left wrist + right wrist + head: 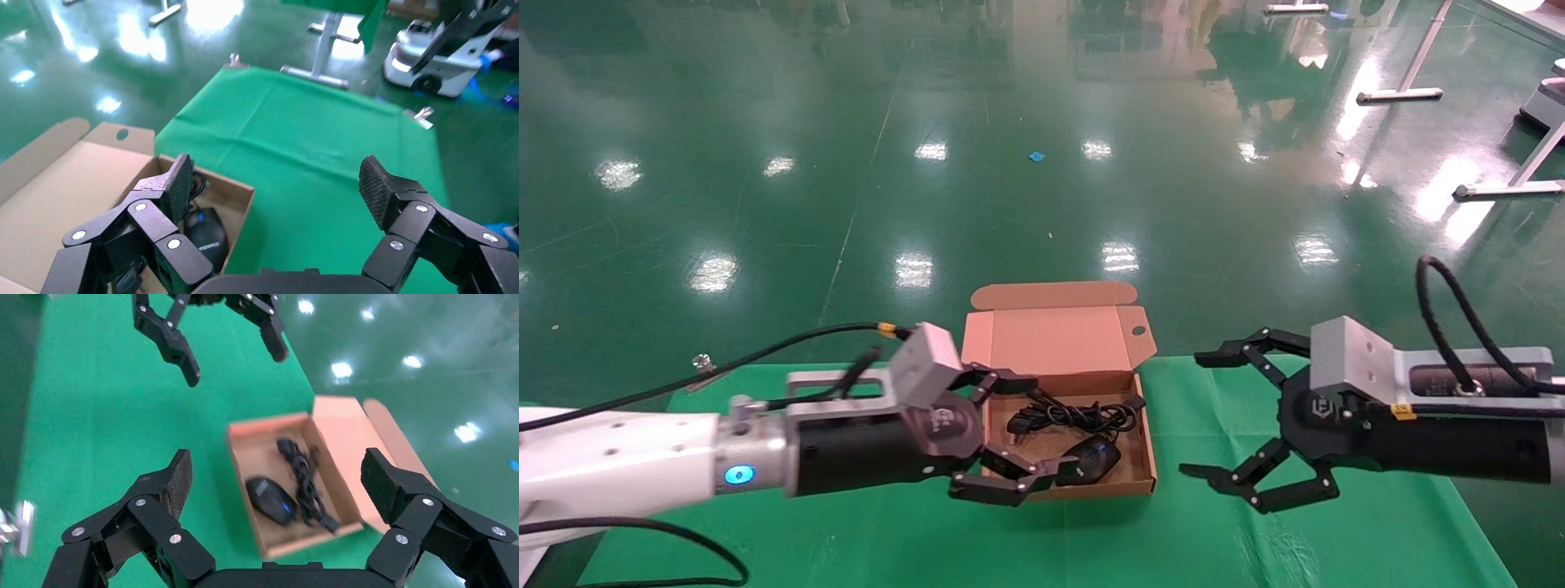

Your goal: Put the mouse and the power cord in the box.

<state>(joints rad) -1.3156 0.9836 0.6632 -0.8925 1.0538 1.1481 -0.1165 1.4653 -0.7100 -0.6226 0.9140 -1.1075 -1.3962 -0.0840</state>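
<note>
You had the mouse (1093, 459) and power cord (1075, 415) inside the box (1054, 343), lower centre; left gripper (1008, 433) and right gripper (1214, 416) both hung spread, empty.

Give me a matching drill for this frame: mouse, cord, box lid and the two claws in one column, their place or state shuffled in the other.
Things:
1. mouse
2. cord
3. lid
4. left claw
5. right claw

States:
A. open, over the box's left edge
B. folded back, standing open
C. in the box, on the side near the robot
D. open, over the green cloth right of the box
E. in the box, bundled, on the lid side of the mouse

Pairs: 1-C, 2-E, 3-B, 4-A, 5-D
</note>
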